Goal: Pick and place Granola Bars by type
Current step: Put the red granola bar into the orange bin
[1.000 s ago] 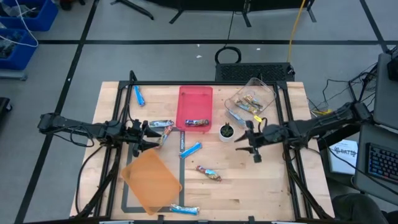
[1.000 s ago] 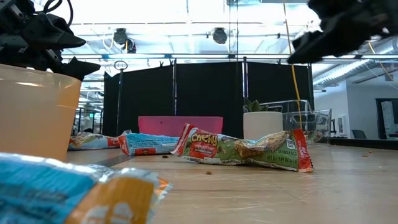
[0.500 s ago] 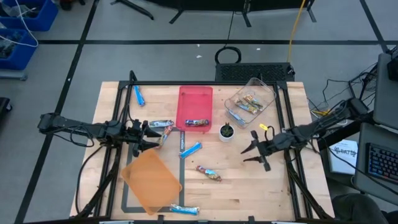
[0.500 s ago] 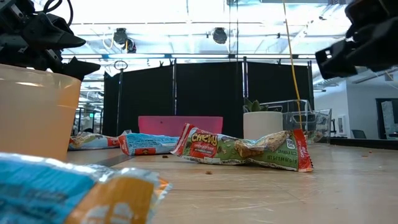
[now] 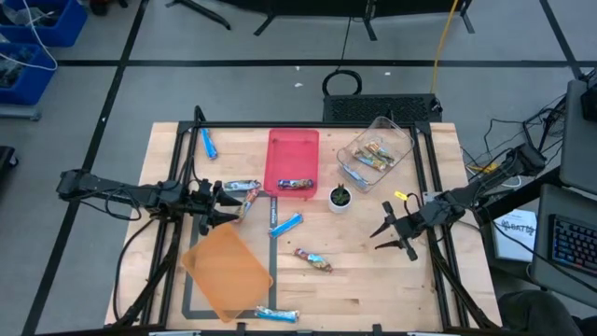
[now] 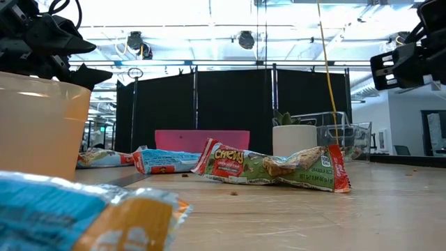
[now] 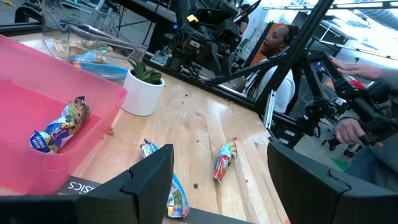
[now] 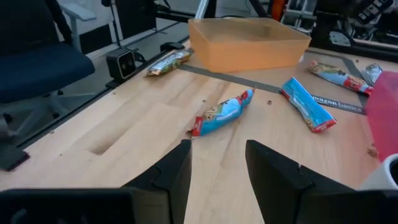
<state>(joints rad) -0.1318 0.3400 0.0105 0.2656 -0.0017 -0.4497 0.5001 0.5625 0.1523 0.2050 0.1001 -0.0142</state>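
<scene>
Granola bars lie scattered on the wooden table. A multicolour bar (image 5: pixel 313 260) (image 8: pixel 222 112) lies in the middle, and a blue bar (image 5: pixel 285 224) (image 8: pixel 307 104) lies beyond it. A third bar (image 5: pixel 244 189) lies by my left gripper. One bar (image 5: pixel 297 184) lies in the red tray (image 5: pixel 292 140), and several lie in the clear bin (image 5: pixel 373 156). My right gripper (image 5: pixel 387 233) (image 8: pixel 217 168) hovers open to the right of the multicolour bar, pointing toward it, with nothing between its fingers. My left gripper (image 5: pixel 224 203) (image 7: pixel 221 186) waits open at the left, above the orange bin (image 5: pixel 227 271).
A small potted plant (image 5: pixel 340 198) in a white cup stands between the red tray and the clear bin. A blue bar (image 5: pixel 207 143) lies at the far left and another (image 5: pixel 277 315) at the near edge. A black frame borders the table. A person sits beyond the right side (image 7: pixel 280 43).
My right gripper has swung from beside the plant and clear bin toward the table's near and right edges. It has sunk a little and tipped toward level. It carries nothing. My left arm and the bars have kept still.
</scene>
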